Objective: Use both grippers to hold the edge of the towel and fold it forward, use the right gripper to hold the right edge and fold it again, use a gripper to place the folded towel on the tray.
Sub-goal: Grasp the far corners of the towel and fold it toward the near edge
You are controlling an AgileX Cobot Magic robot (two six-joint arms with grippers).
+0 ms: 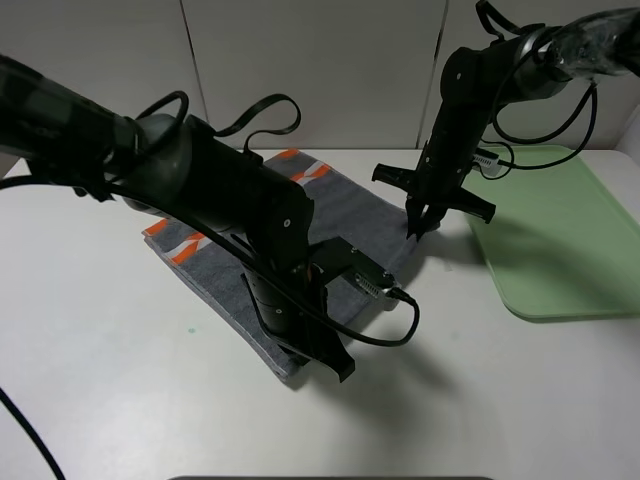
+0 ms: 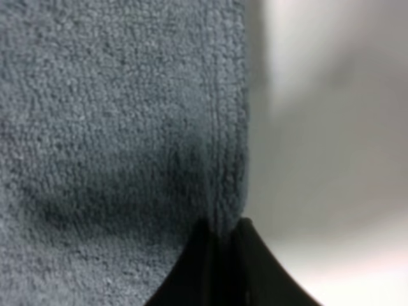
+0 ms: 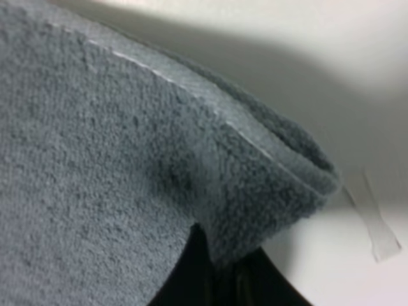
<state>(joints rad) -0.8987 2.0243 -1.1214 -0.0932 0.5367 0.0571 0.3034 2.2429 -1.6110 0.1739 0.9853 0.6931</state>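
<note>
Towel (image 1: 215, 275) dark grey terry, lies spread on the white table (image 1: 100, 390), set at a diagonal in the middle of the exterior view, mostly under the left arm

Orange-and-white stripes (image 1: 185, 245) run along its far-left end, well away from both grippers

Towel is not on the tray (image 1: 560, 250); the tray is pale green, sits to the towel's right at the table's right side, a strip of bare table between them

Left gripper (image 1: 338, 368) is down at the towel's near corner, tips at the cloth. In the left wrist view the left gripper (image 2: 223, 237) has its fingers closed tight with the hem (image 2: 224, 140) pinched between them, towel (image 2: 108, 127) flat, table showing just beside the hem

Right gripper (image 1: 415, 232) is at the towel's right corner, the one nearest the tray, pointing down. In the right wrist view the right gripper (image 3: 220, 258) is clamped fully closed on the towel (image 3: 95, 166); the hem (image 3: 191, 92) here is raised off the table and curled over itself, shadow under it

A pale strip (image 3: 377, 231) shows beside that corner, cannot tell what it is

Plain pale wall (image 1: 320, 60) behind
</note>
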